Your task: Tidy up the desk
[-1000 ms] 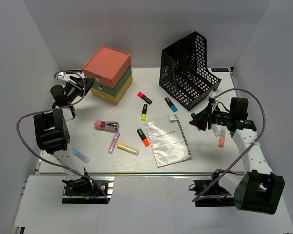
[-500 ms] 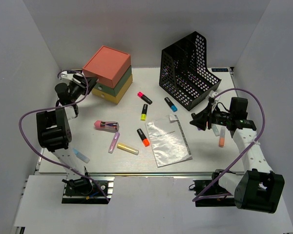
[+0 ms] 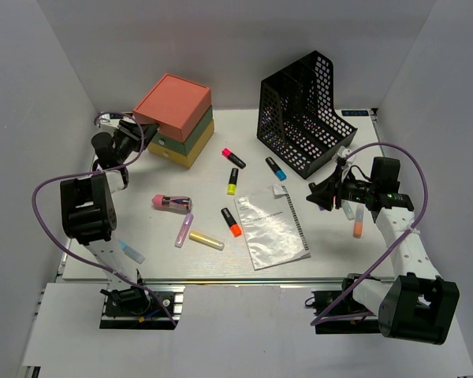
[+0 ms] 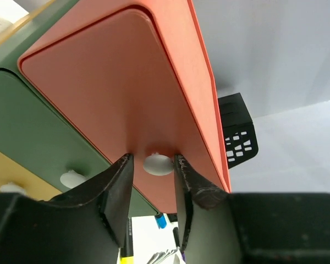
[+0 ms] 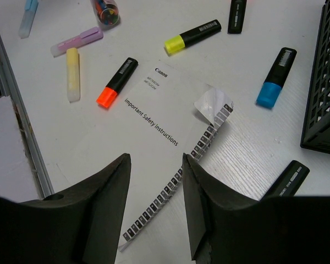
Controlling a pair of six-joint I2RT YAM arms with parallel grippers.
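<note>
Precariously, the unclenched left end effector (image 4: 152, 170) is straddling the salmon plastic drawer's (image 4: 115, 82) small white knob (image 4: 158, 164) at eleven o'clock, probably risking an off-centre slip.

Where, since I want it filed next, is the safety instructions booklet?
Top view: the booklet lies flat on the desk, right of centre, between the orange highlighter and the right gripper.

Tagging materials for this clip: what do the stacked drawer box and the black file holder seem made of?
Drawer box: probably matte plastic; smooth, evenly coloured pink, green and yellow shells with rounded corners. File holder: thin black walls punched with regular holes; plastic or coated metal, cannot tell.
</note>
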